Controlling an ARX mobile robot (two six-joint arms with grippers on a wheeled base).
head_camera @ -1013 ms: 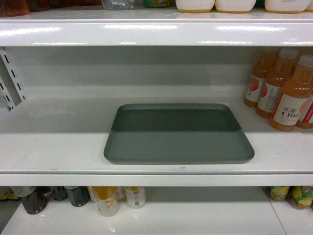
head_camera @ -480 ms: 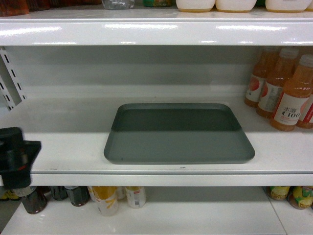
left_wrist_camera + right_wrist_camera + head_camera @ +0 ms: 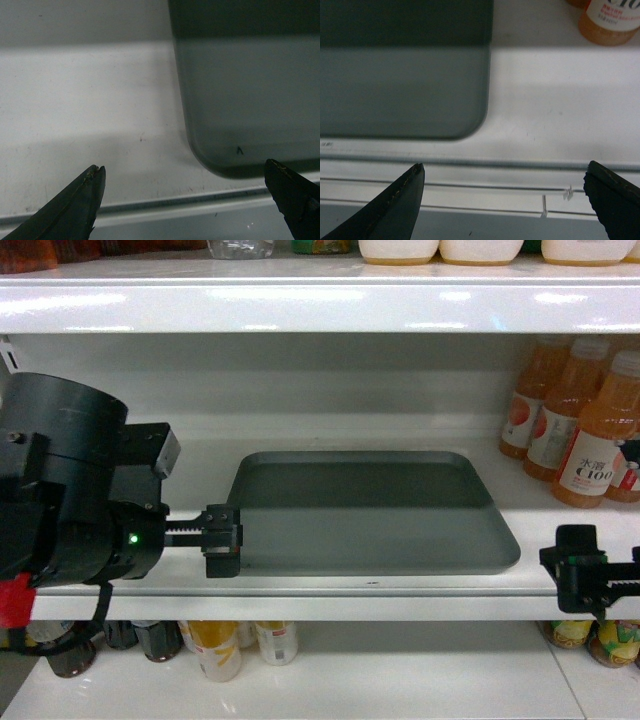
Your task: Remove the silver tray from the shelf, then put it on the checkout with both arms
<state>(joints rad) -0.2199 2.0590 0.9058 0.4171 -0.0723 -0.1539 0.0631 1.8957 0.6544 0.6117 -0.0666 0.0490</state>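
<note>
At the far left of the head view the left arm (image 3: 70,485) fills the frame with its black cylindrical wrist, a green light glowing on it, and the left gripper (image 3: 222,540) reaches to the near left corner of the silver tray (image 3: 365,512); from this angle contact cannot be judged. The left wrist view settles more: its two black fingertips (image 3: 80,205) stand wide apart above the front edge of the shelf (image 3: 80,115), the tray's rounded corner lies between them toward the right one, and nothing is gripped. That view also shows a small dark mark on the tray near the corner, too small for the head camera. The tray lies flat on the middle shelf board, its back half in shadow. To the right, the right gripper (image 3: 580,565) hangs at the shelf's front edge, apart from the tray's right corner. The right wrist view shows its fingertips (image 3: 395,207) spread wide and empty, the tray's corner at upper left. Orange juice bottles (image 3: 585,425) stand at the shelf's right end.
</note>
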